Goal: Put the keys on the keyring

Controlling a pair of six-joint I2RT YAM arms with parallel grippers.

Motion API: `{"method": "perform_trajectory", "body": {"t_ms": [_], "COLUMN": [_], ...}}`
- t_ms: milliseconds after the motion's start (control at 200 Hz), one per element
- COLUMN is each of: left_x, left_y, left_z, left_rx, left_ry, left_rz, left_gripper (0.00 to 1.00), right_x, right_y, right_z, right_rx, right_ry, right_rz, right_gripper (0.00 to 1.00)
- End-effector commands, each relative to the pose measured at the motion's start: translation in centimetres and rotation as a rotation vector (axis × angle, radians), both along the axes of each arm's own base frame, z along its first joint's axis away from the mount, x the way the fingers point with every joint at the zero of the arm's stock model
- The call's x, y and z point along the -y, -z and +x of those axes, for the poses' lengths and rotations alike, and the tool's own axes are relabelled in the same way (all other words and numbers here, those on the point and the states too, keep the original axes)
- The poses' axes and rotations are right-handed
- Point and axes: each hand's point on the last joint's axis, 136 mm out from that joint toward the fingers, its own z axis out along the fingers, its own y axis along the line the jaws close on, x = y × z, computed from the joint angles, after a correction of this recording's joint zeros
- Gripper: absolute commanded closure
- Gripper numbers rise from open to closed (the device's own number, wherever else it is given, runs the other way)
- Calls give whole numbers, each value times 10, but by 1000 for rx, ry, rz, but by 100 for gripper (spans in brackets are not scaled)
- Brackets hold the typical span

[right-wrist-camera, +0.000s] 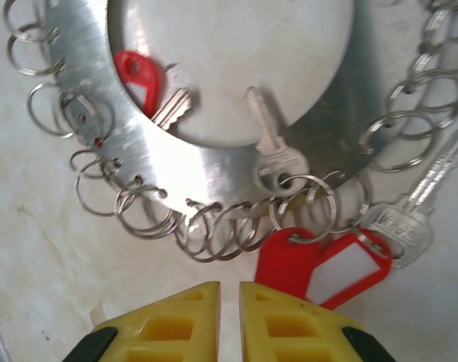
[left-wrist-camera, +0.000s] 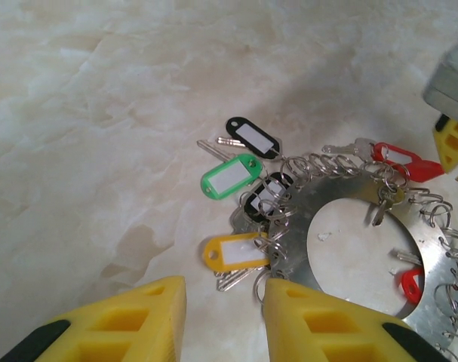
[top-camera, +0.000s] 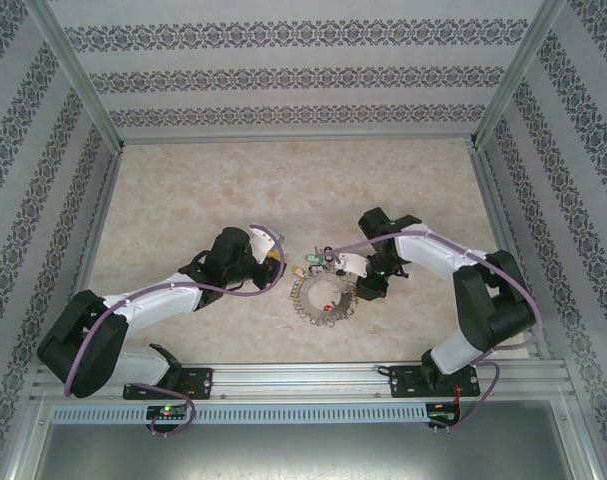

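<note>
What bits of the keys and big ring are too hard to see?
Top external: the keys on the keyring are too small to count.
Left wrist: the keyring's right side is cut off by the picture edge.
Right wrist: the keyring's top is cut off; the largest key's lettering is too blurred to read.

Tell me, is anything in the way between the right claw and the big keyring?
Yes, a red tag and some small rings. The right gripper points at the keyring, with small metal rings between them. The red tags lie partly in that gap.
</note>
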Motion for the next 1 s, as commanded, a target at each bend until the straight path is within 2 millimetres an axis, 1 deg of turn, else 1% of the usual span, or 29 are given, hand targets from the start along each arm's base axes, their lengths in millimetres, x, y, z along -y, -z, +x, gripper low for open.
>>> {"method": "perform_trajectory", "body": {"t_ms": [0, 55, 100, 160, 260, 395, 495, 635, 724, 909, 994], "left_x": [5, 3, 2, 1, 0, 0, -2, -4, -6, -7, -6], "left_y": [-14, -12, -11, -9, -4, -2, -1, 1, 1, 3, 4], "left_z": [6, 7, 8, 8, 9, 11, 11, 11, 11, 11, 11], "left_rx": [44, 42, 43, 42, 35, 28, 30, 27, 30, 29, 29], "left_ry": [-17, -30, -42, -51, -58, -71, -80, -88, -93, -98, -100], "left_rz": [-42, -42, -43, -45, -42, -38, -37, -27, -25, -21, -24], "left_gripper": [66, 66, 66, 66, 66, 67, 66, 66, 66, 67, 66], "right_x": [-3, 0, 0, -2, -5, -9, -11, -12, -13, -7, -5], "right_y": [-6, -2, -2, -4, -4, 4, 11, 20, 20, 16, 16], "right_z": [-6, -4, -1, 6, 6, 15, 18, 12, 8, -4, -6], "right_rx": [93, 154, 205, 261, 305, 377, 396, 373, 368, 370, 379], "right_ry": [-78, -90, -97, -99, -155, -191, -220, -243, -251, -258, -253], "right_rz": [40, 24, 30, 47, 62, 38, 24, 10, 21, 30, 28], "right_gripper": [89, 88, 86, 85, 86, 87, 87, 86, 86, 85, 84]}}
